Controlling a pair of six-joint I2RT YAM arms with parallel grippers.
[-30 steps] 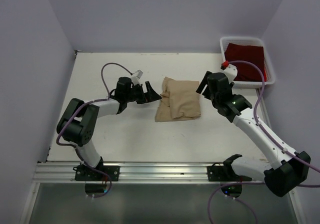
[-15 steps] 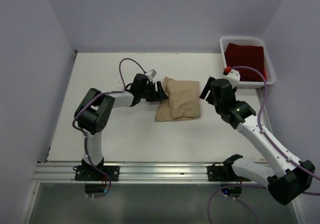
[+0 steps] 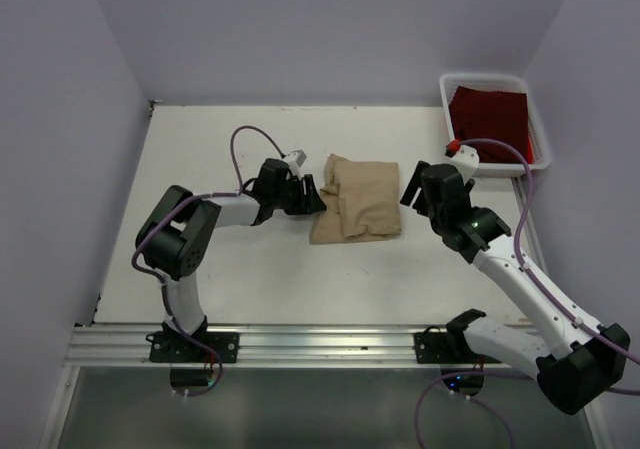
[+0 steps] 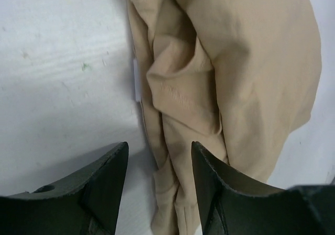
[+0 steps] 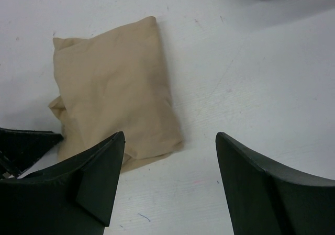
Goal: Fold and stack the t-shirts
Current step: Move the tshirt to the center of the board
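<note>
White table (image 3: 250,259), walled on three sides, both arms bolted to a rail at the near edge. Left arm (image 3: 175,239) doubled back on itself and reaching in from the left; right arm (image 3: 520,279) stretched long, from the near right corner toward the centre. White plastic bin (image 3: 445,94) at the far right corner of the table. Tan t-shirt (image 3: 360,204) lies mid-table as a folded packet, roughly rectangular, with a thicker upper layer toward the right and looser folds bunched along its left side; left wrist view shows those folds as long creases with a stitched hem. Dark red t-shirt (image 3: 495,119) lies folded flat inside the bin, well apart from the tan one. Left gripper (image 3: 312,197) sits low at the tan shirt's left edge; from its own camera the two fingers stand partly spread, straddling that edge, the right-hand finger (image 4: 214,193) over cloth and a strip of bare table showing beside the other. Not visibly pinching; whether a pad touches the cloth I cannot tell. Right gripper (image 3: 408,184) hangs just beside the tan shirt's right edge, jaws spread wide and holding nothing, the packet's near corner and bare table seen between them. Small white tab (image 4: 137,83) pokes out at the shirt's left edge.
</note>
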